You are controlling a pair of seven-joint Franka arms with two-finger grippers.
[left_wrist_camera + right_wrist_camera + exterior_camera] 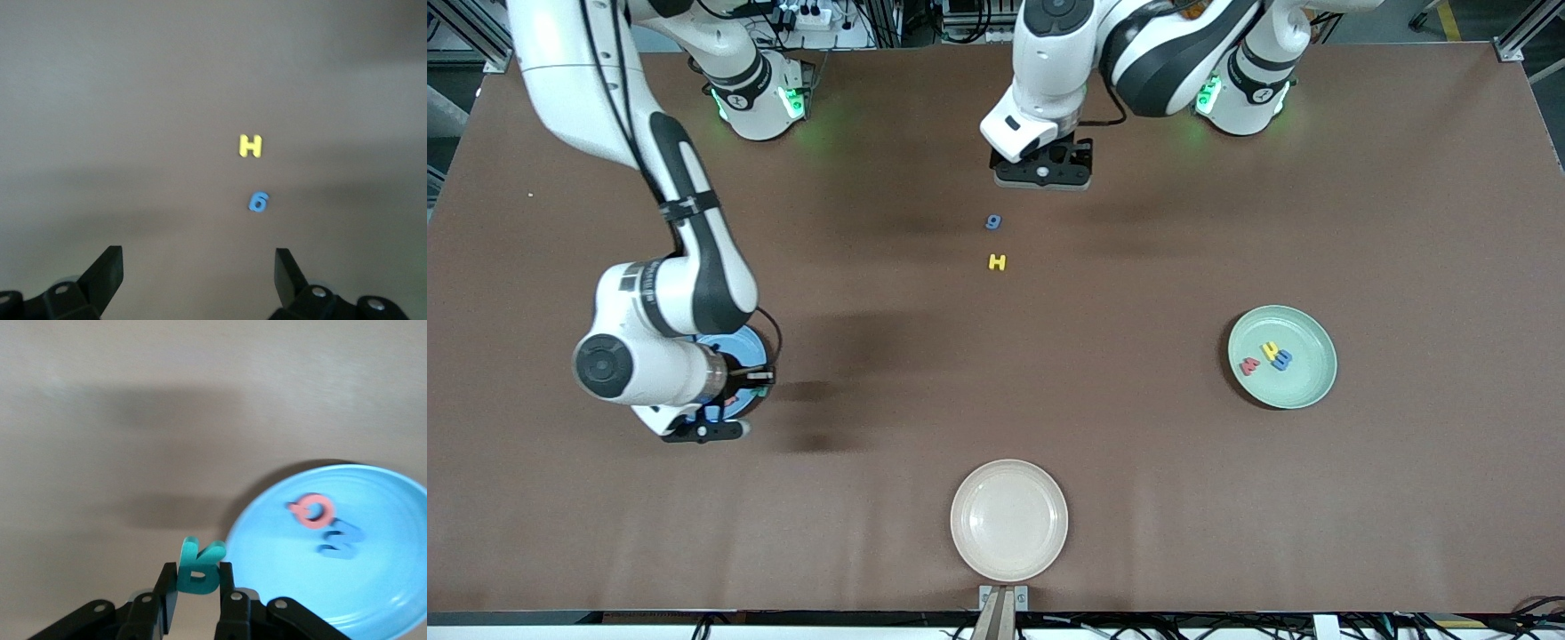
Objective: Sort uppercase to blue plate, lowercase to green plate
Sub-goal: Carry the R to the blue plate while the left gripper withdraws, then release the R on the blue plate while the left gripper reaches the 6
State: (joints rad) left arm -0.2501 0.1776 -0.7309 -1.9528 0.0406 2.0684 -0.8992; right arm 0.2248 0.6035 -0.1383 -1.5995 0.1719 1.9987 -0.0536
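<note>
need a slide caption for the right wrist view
Right gripper holding teal-green R beside the blue plate.

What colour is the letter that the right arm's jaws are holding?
Teal green. The letter R shows best in the right wrist view, pinched in the right gripper.

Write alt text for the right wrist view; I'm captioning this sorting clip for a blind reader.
The right gripper has its jaws shut on the teal-green R, held well above the brown table at the edge of the blue plate. Two letters already lie in the plate, the red Q and the blue M beside it.
</note>
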